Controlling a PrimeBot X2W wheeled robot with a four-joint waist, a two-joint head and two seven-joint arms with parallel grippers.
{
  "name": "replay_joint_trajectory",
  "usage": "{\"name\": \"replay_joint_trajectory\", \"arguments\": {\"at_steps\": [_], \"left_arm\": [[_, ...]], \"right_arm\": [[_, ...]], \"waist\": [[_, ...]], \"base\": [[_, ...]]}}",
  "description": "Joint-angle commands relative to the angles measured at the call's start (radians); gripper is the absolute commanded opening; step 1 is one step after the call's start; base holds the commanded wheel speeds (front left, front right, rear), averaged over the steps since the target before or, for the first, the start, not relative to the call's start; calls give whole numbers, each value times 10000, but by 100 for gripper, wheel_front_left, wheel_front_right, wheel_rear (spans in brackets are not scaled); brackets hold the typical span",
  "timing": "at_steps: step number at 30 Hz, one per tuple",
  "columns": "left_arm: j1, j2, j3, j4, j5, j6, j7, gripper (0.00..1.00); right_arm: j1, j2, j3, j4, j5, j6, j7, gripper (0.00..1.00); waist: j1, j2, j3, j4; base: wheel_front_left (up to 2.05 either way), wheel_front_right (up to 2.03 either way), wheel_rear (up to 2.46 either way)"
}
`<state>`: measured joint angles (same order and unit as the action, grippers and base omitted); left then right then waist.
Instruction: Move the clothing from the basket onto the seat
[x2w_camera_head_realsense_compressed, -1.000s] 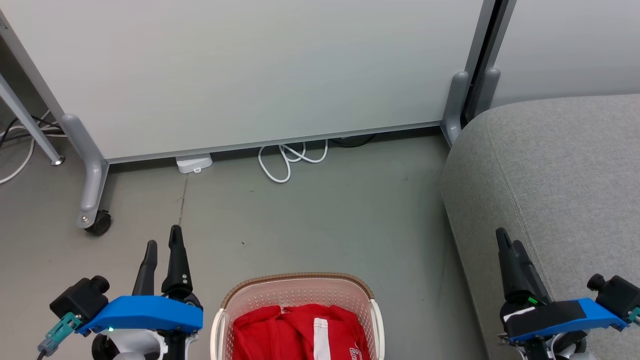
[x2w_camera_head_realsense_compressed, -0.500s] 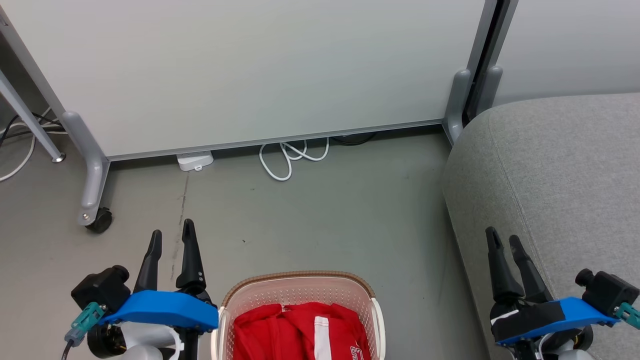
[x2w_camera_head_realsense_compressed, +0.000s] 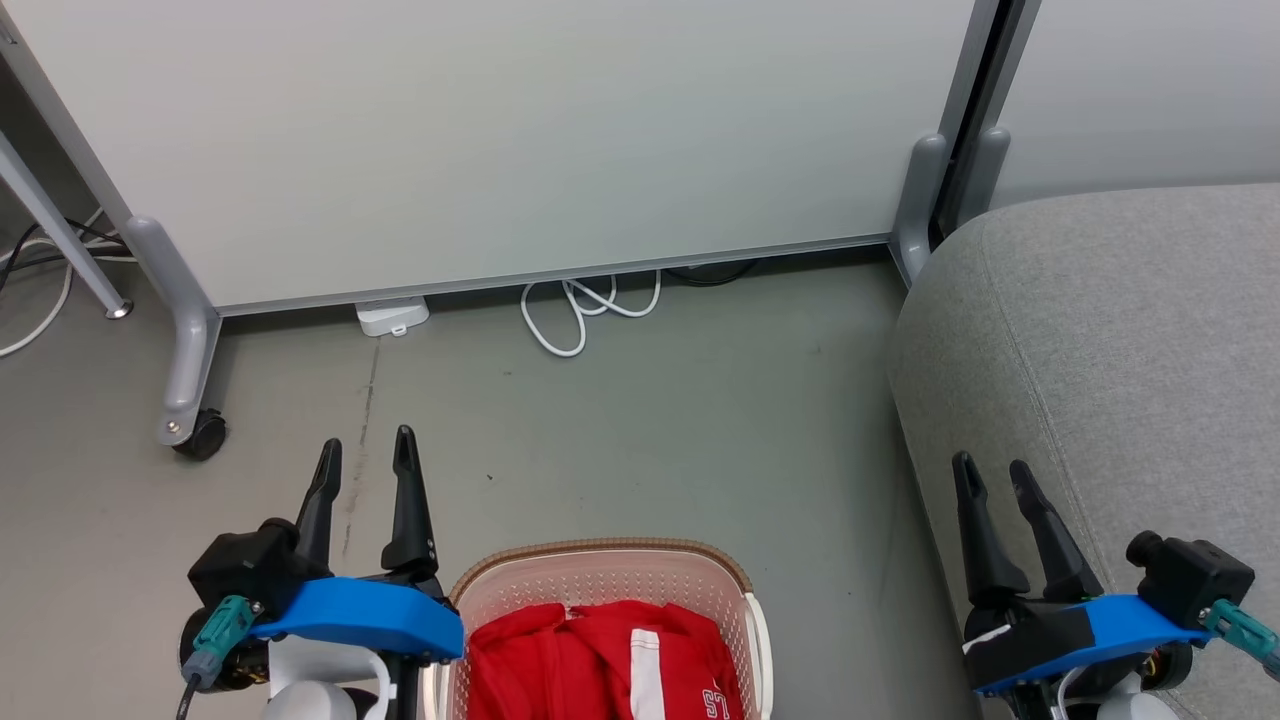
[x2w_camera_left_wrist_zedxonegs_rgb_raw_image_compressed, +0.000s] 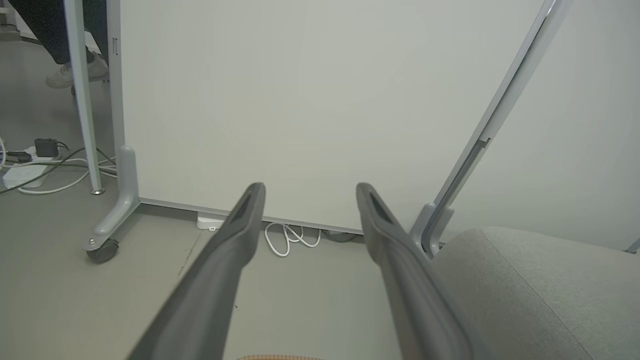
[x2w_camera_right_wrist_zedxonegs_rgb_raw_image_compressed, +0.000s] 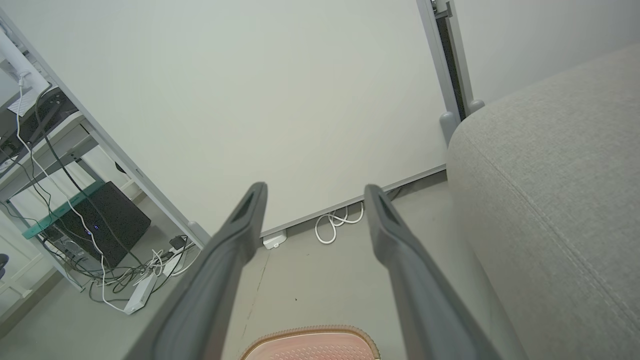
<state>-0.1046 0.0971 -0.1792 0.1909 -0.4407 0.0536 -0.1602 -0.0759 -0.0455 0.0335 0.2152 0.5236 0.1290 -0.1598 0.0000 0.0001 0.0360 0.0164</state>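
Observation:
Red clothing (x2w_camera_head_realsense_compressed: 600, 660) with white trim lies bunched in the cream basket (x2w_camera_head_realsense_compressed: 600, 562) with a brown rim, on the floor at the bottom centre of the head view. The basket's rim (x2w_camera_right_wrist_zedxonegs_rgb_raw_image_compressed: 310, 334) also peeks into the right wrist view. The grey seat (x2w_camera_head_realsense_compressed: 1120, 340) fills the right side; it appears too in the left wrist view as the seat (x2w_camera_left_wrist_zedxonegs_rgb_raw_image_compressed: 540, 290). My left gripper (x2w_camera_head_realsense_compressed: 365, 455) hangs open just left of the basket, nothing between its fingers. Over the seat's front edge my right gripper (x2w_camera_head_realsense_compressed: 992, 475) is open and empty as well.
A white partition panel (x2w_camera_head_realsense_compressed: 500, 140) on grey legs with a caster (x2w_camera_head_realsense_compressed: 200, 435) stands behind. A coiled white cable (x2w_camera_head_realsense_compressed: 585, 310) and a small white box (x2w_camera_head_realsense_compressed: 392, 316) lie at its foot. Cables and a power strip (x2w_camera_right_wrist_zedxonegs_rgb_raw_image_compressed: 142, 295) lie at left. A person's shoe (x2w_camera_left_wrist_zedxonegs_rgb_raw_image_compressed: 65, 75) is beyond the panel.
Both grippers have moved inward toward the basket, the left one to the right and the right one to the left. The view has shifted slightly. The clothing has not moved.

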Motion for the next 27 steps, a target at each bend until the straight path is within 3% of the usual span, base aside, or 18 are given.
{"name": "replay_joint_trajectory", "arguments": {"at_steps": [1, 27], "left_arm": [[-232, 93, -110, -123, 330, 54, -108, 100], [-276, 28, -451, -34, 2458, 29, -651, 100]], "right_arm": [[-199, -57, 53, -61, -357, 18, -116, 100], [-218, -65, 404, -122, -2533, 24, -660, 100]], "waist": [[0, -1, 7, 10], [0, -1, 54, 75]], "base": [[0, 0, 0], [0, 0, 0]]}}
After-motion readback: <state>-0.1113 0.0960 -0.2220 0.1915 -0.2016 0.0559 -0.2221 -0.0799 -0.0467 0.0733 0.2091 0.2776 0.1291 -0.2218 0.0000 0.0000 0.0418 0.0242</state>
